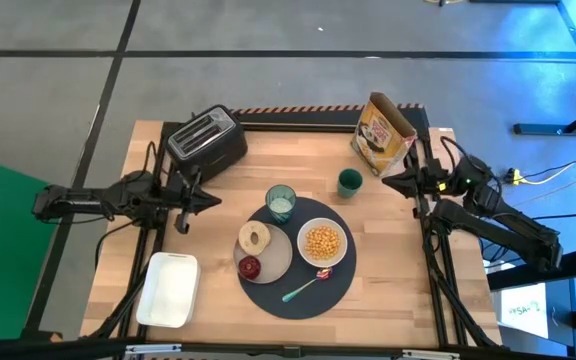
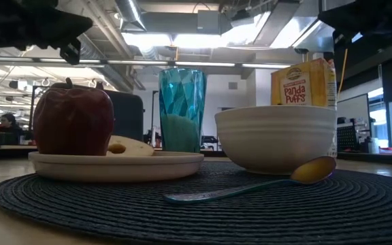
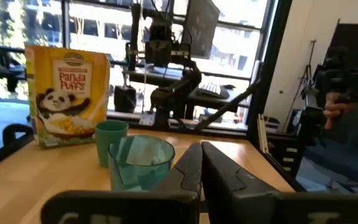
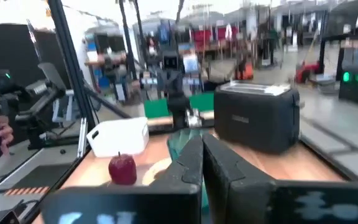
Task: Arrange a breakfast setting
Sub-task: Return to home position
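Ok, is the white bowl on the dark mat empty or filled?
Filled: the high view shows yellow cereal puffs covering the inside of the white ribbed bowl. How deep they lie cannot be told.

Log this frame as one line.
left gripper: shut, near toaster | right gripper: shut, near cereal box | mat: plate, bowl, spoon on it, glass at edge

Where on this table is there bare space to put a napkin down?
Bare wood lies between the toaster and cereal box, and right of the mat to the table edge. The mat is crowded with plate, bowl, glass and spoon; the strip between tray and mat is narrow. Left end effector hangs by the toaster, right end effector by the cup.
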Controlling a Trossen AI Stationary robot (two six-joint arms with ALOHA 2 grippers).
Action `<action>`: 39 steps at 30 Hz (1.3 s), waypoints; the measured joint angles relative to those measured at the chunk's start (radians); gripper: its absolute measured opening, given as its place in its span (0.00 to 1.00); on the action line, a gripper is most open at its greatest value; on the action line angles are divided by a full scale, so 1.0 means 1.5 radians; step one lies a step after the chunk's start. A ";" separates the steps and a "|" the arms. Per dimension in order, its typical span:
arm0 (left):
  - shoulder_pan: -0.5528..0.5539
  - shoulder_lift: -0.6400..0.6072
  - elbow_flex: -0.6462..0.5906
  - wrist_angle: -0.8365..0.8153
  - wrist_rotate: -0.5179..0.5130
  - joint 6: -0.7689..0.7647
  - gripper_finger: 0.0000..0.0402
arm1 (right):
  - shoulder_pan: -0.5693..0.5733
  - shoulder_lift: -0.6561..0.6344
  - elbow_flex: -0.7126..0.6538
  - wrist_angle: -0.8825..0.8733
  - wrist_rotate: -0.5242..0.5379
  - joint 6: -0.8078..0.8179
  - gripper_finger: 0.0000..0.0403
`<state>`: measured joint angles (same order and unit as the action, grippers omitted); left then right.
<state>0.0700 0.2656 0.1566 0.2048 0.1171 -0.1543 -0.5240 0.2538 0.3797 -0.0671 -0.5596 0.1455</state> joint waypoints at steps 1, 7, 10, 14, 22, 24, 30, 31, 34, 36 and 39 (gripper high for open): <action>0.000 -0.015 -0.008 0.000 -0.001 0.000 0.00 | 0.000 -0.010 -0.010 0.017 -0.002 0.007 0.00; 0.000 -0.099 -0.054 -0.002 -0.002 -0.023 0.00 | 0.001 -0.061 -0.076 0.103 0.032 0.120 0.00; 0.000 -0.130 -0.067 -0.002 -0.003 -0.031 0.00 | 0.014 -0.067 -0.103 0.156 0.040 0.173 0.00; 0.001 -0.159 -0.080 -0.002 -0.007 -0.022 0.00 | 0.067 -0.062 -0.125 0.205 0.102 0.160 0.00; 0.001 -0.176 -0.092 -0.010 -0.011 -0.013 0.00 | 0.222 -0.012 -0.151 0.250 0.214 0.051 0.00; 0.001 -0.176 -0.092 -0.023 -0.014 -0.008 0.00 | 0.238 -0.017 -0.151 0.249 0.215 0.009 0.00; 0.001 -0.176 -0.092 -0.048 -0.013 0.000 0.00 | 0.240 -0.068 -0.151 0.159 0.216 -0.008 0.00; 0.001 -0.176 -0.092 -0.049 -0.011 0.000 0.00 | 0.240 -0.078 -0.151 0.142 0.216 -0.008 0.00; 0.001 -0.176 -0.092 -0.049 -0.002 0.005 0.00 | 0.240 -0.112 -0.151 0.108 0.210 -0.009 0.00; 0.001 -0.176 -0.092 -0.057 0.004 0.005 0.00 | 0.240 -0.135 -0.159 0.117 0.204 -0.008 0.00; 0.001 -0.176 -0.092 -0.069 0.006 0.007 0.00 | 0.240 -0.168 -0.187 0.123 0.204 0.003 0.00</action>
<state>0.0719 0.0021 0.0189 0.1019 0.1253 -0.1438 -0.1638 0.0016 0.0998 0.1177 -0.2543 0.1501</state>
